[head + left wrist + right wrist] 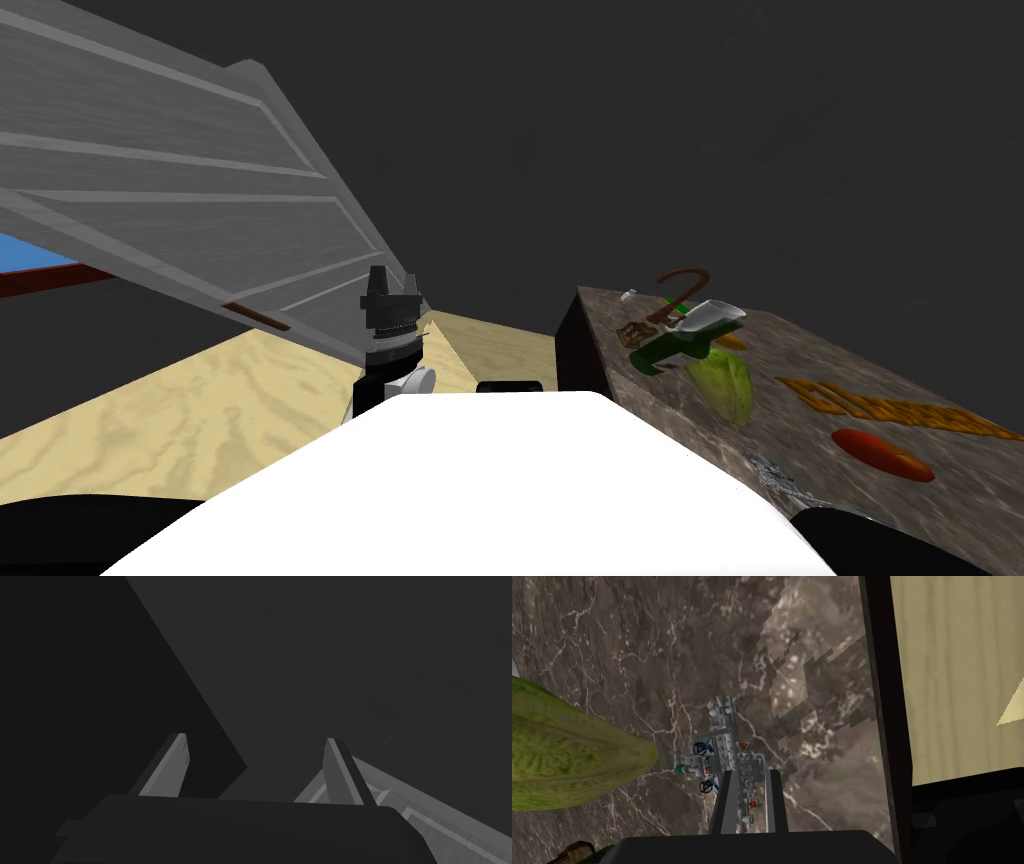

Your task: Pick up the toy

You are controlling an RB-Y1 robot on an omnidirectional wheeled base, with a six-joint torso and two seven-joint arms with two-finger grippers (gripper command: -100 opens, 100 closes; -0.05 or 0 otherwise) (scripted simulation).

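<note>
— While the right jaws stood pinched on the toy point(724, 746), how much of the job was done?

— The reach and the grip, as I judged it. In the right wrist view the two fingers point(726, 801) pressed the near end of that small grey blocky toy. They were set far closer together than an open pair would be.

— Where did the toy lie?

— On the dark marbled surface point(612, 651), close to the robot and near the surface's left edge, with the wooden floor point(952, 676) beyond that edge. A green leafy vegetable point(572, 761) lay just beside it, not touching. A green bottle point(680, 340) and a red piece point(880, 452) lay farther off on the same surface.

— Was it off the surface yet?

— I could see no gap beneath it. It seemed to rest there, so the lift was what remained.

— And the left jaws?

— Wide open and empty, raised at the left beside a grey panelled door point(180, 200), well apart from the toy.
</note>
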